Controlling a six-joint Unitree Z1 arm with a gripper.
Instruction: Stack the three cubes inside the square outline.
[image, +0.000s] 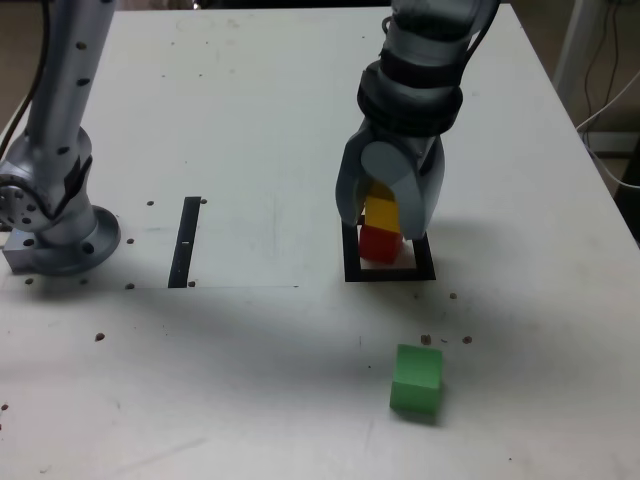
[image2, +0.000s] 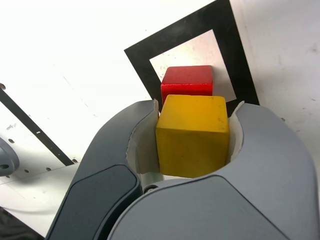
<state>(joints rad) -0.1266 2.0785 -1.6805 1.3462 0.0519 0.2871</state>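
Jaws of the grey gripper pinch a yellow cube above a red cube inside the black square outline; a green cube sits at five o'clock on the white counter.

table: white top filling most of the exterior view, showing dark specks and small holes | strip: thin black, lying left of centre | far right: cables hanging past table edge | light: falling evenly from above, soft shadows showing
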